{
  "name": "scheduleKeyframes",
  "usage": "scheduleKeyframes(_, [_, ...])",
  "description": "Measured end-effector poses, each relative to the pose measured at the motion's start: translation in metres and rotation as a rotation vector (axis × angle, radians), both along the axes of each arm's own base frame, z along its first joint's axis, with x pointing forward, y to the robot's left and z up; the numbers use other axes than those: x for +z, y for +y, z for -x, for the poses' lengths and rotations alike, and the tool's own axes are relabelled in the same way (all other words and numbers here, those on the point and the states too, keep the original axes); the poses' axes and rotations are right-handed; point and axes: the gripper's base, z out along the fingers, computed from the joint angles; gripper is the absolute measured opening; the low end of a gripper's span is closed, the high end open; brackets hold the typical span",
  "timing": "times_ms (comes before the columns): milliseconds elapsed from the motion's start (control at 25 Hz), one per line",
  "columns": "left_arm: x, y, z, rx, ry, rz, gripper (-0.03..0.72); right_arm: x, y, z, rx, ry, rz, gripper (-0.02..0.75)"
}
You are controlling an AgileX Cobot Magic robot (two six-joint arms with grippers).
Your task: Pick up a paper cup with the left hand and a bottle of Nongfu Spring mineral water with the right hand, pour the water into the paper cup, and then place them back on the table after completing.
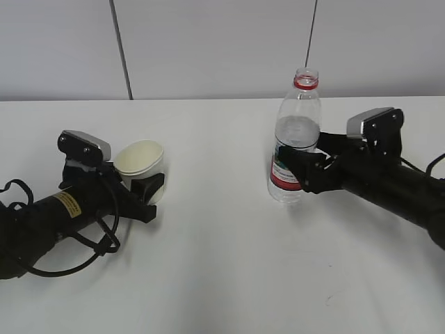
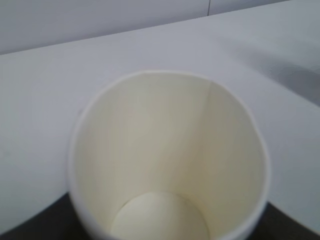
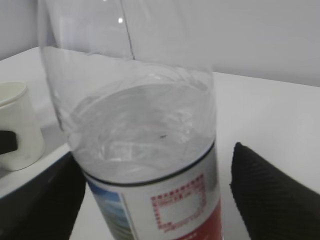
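The white paper cup (image 1: 139, 158) stands on the white table (image 1: 222, 264) at the left, empty inside in the left wrist view (image 2: 165, 140). My left hand's gripper (image 1: 142, 179) holds it, with a dark finger pressed against each side of the cup (image 2: 165, 227). The open, uncapped Nongfu Spring bottle (image 1: 297, 118) stands upright at centre right, about half full of clear water (image 3: 145, 135). My right hand's gripper (image 1: 300, 165) straddles its red-and-white label (image 3: 170, 210). The left finger touches the bottle, while a gap shows at the right finger (image 3: 265, 190), so the gripper (image 3: 155, 190) is open.
The cup also shows at the far left of the right wrist view (image 3: 17, 125). A grey wall (image 1: 222, 42) runs along the table's back edge. Black cables (image 1: 62, 257) loop beside the left arm.
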Motion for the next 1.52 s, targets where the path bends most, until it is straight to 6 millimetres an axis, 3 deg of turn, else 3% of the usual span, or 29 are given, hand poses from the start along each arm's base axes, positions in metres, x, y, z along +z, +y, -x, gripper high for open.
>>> scheduleKeyframes(320, [0.0, 0.0, 0.0, 0.0, -0.001, 0.0, 0.403, -0.01, 0.01, -0.015, 0.015, 0.005, -0.022, 0.667])
scheduleKeyframes(600, [0.0, -0.002, 0.001, -0.024, -0.002, -0.004, 0.403, -0.009, 0.01, -0.016, 0.014, 0.003, -0.023, 0.532])
scheduleKeyframes(840, [0.0, -0.01, 0.006, -0.132, 0.016, 0.015, 0.403, -0.009, 0.009, -0.016, 0.007, 0.003, -0.025, 0.5])
scheduleKeyframes(1520, [0.016, -0.065, 0.006, -0.332, -0.062, 0.049, 0.402, -0.009, 0.01, -0.016, 0.032, -0.071, 0.073, 0.491])
